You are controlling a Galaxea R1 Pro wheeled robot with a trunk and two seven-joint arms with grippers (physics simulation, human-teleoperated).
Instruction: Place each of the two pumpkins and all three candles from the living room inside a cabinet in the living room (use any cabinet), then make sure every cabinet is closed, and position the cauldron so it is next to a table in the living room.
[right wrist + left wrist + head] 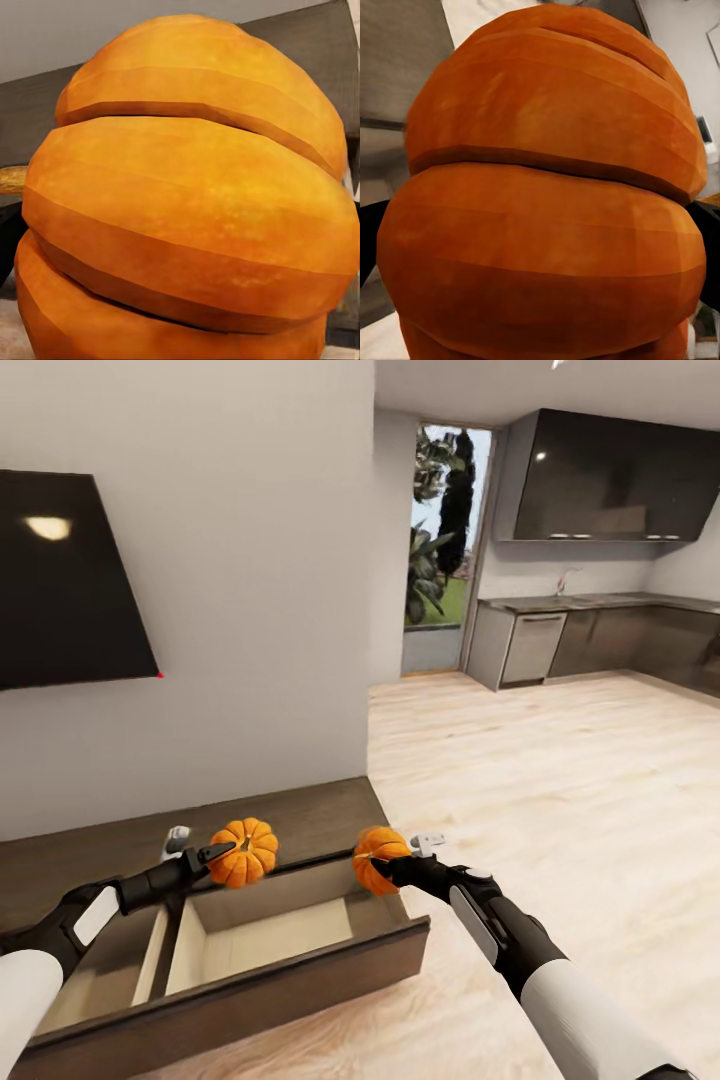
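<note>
Gripping pumpkins (243, 852): both grippers, above drawer (270, 935).

A black screen (70, 575) hangs on the white wall (250, 560), with a doorway (445, 550), grey kitchen units (600, 640) and pale wood floor (560, 790) beyond.

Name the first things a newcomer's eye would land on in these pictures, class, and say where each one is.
Two bright orange pumpkins stand out: the left claw holds the left pumpkin and the right claw holds the right pumpkin, both above the open drawer of the dark cabinet. Behind, a black screen hangs on the wall.
</note>
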